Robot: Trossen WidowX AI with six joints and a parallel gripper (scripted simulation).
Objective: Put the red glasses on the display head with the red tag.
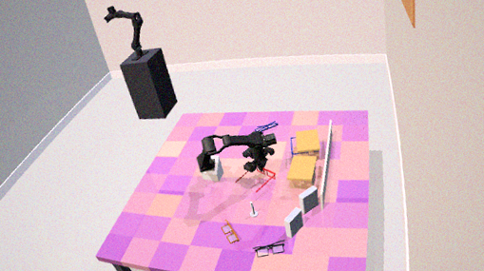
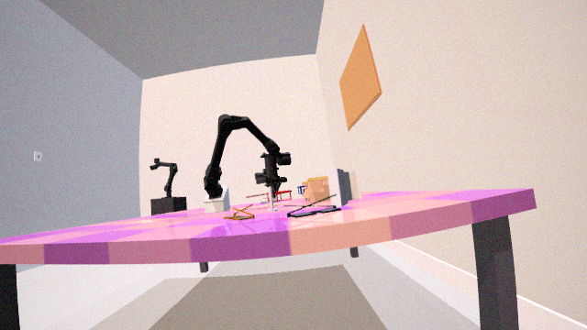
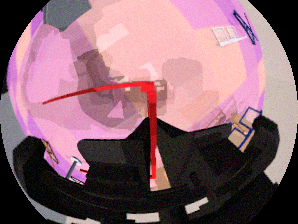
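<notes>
My gripper (image 1: 261, 169) (image 2: 275, 194) (image 3: 150, 120) is shut on the red glasses (image 1: 266, 184) (image 3: 153, 107) at their front frame. It holds them above the table, temples open and pointing away from the heads. The nearer display head (image 1: 302, 171) (image 2: 318, 192), with a yellow top, stands to the right of the glasses in the top view; no glasses show on it. The farther head (image 1: 307, 140) bears blue glasses (image 1: 292, 146) (image 3: 240, 134). The red tag cannot be made out, nor can the noses and ears.
A thin upright panel (image 1: 327, 163) stands behind the heads. Two grey-faced blocks (image 1: 309, 199) (image 1: 294, 223) stand nearer the front. A small white stand (image 1: 254, 213), orange glasses (image 1: 229, 231), black glasses (image 1: 270, 250) and dark blue glasses (image 1: 266, 127) are around the arm.
</notes>
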